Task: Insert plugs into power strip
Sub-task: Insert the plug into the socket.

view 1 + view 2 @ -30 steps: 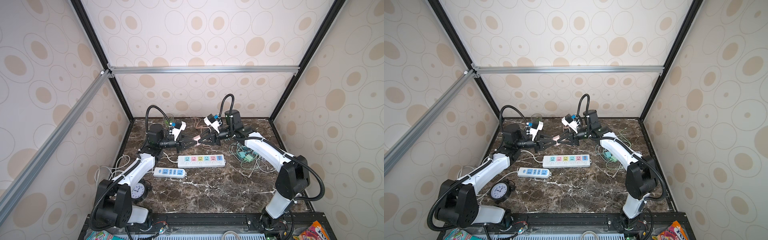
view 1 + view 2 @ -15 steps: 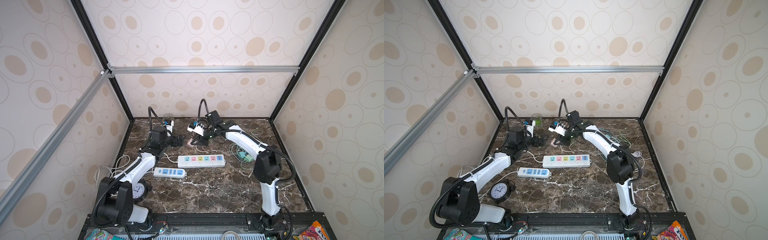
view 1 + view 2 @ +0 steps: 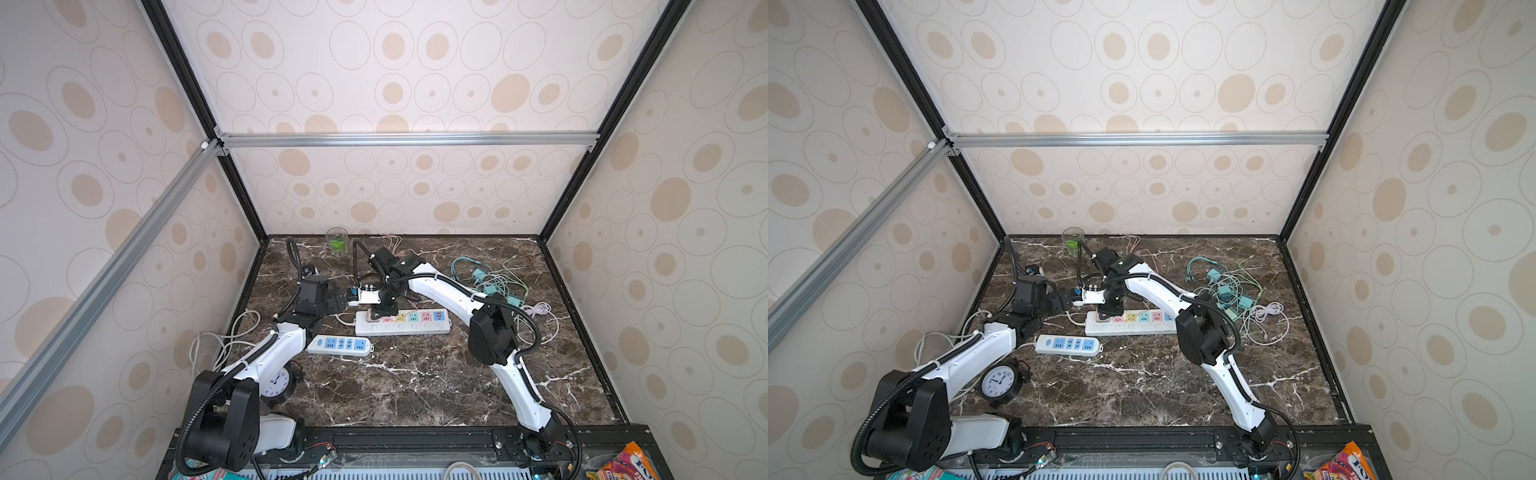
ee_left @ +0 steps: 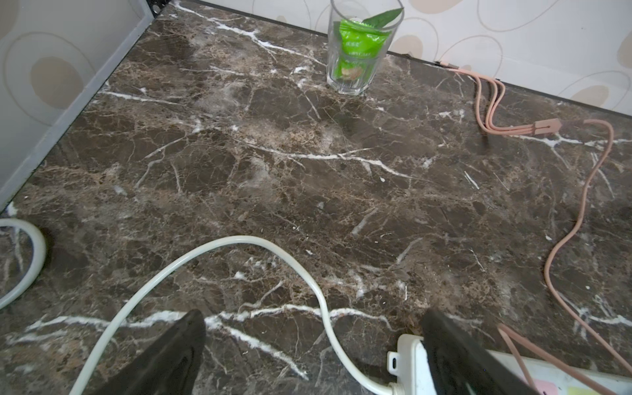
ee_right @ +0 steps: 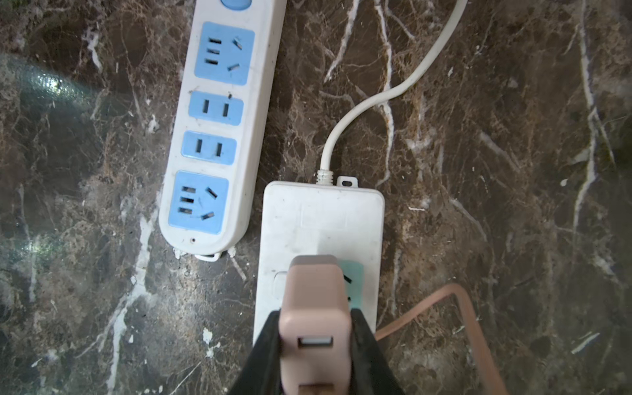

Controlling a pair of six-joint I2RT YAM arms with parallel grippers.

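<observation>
Right end effector [image 5: 315, 328] clamps pink plug [image 5: 314, 290] over end socket of power strip [image 5: 321, 219]; left end effector [image 4: 313, 335] wide, empty. Best: align with slots, press straight down

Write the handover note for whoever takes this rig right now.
Open and empty: left end effector, at the cord end of the multicoloured power strip.
Shut on the pink plug: right end effector, over the strip's end socket; seating unclear.
Loose on the tabletop past the strip's other end: teal plugs.
Done: no plug confirmed in.
Left: seat the pink one, then the teal ones.
</observation>
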